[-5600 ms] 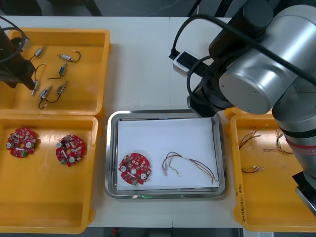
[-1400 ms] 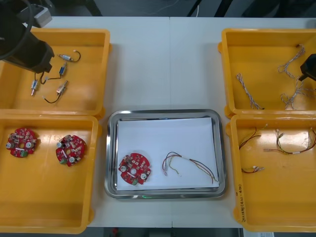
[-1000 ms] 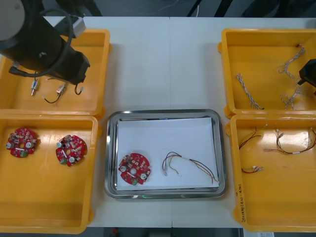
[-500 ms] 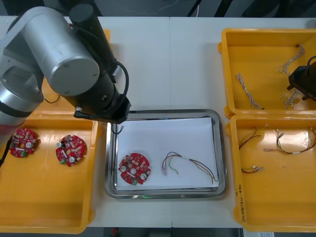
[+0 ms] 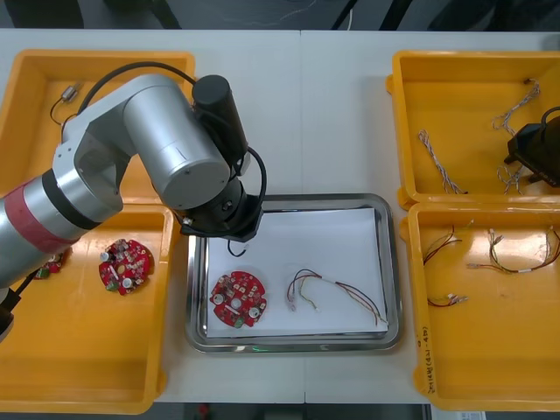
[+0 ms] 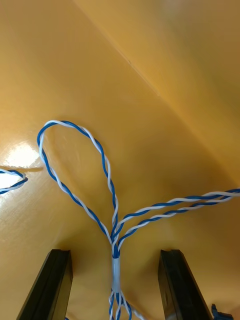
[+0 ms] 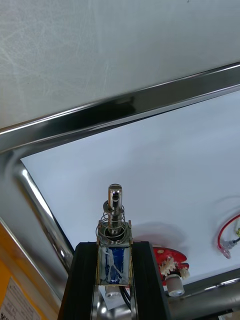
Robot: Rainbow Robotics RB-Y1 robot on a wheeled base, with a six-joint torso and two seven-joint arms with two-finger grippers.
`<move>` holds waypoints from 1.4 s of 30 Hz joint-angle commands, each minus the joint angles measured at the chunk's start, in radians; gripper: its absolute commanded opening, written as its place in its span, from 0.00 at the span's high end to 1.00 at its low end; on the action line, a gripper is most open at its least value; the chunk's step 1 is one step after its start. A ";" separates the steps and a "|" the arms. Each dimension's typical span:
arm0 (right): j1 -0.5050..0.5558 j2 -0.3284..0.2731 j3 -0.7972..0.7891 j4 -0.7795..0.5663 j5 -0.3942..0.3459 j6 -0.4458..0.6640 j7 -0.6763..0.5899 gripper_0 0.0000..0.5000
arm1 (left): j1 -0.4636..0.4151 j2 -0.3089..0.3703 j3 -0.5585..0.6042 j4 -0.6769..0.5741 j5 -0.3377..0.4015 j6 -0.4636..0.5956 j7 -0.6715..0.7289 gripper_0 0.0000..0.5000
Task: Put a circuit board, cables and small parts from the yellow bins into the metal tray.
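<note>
Left wrist view: left tool (image 7: 114, 248) clamped on small metal part (image 7: 114, 220), its pin sticking out past fingertips, above white inside of metal tray (image 7: 125, 107) near corner rim; circuit board (image 7: 169, 261) just beside tool. Front view: grip hidden under left arm (image 5: 166, 149); red and yellow cable (image 5: 337, 292) seen in tray, beyond board from tool. Right wrist view: right tool (image 6: 116, 260) spread wide over yellow bin (image 6: 165, 55), twisted blue and white cable (image 6: 107, 175) lying between its fingers

Small metal part (image 7: 114, 227) (gripped) over tray (image 7: 125, 107)
</note>
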 commanded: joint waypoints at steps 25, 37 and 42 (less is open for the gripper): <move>0.017 0.005 -0.019 -0.037 -0.008 0.009 -0.047 1.00 | -0.037 0.012 -0.153 0.075 -0.050 -0.129 0.019 1.00; 0.017 -0.024 -0.017 -0.250 0.029 0.265 -0.034 1.00 | -0.031 0.029 -0.153 0.075 -0.065 -0.137 0.027 0.00; 0.017 -0.038 -0.016 -0.342 0.029 0.351 -0.023 1.00 | -0.033 0.038 -0.149 0.069 -0.062 -0.138 0.032 0.00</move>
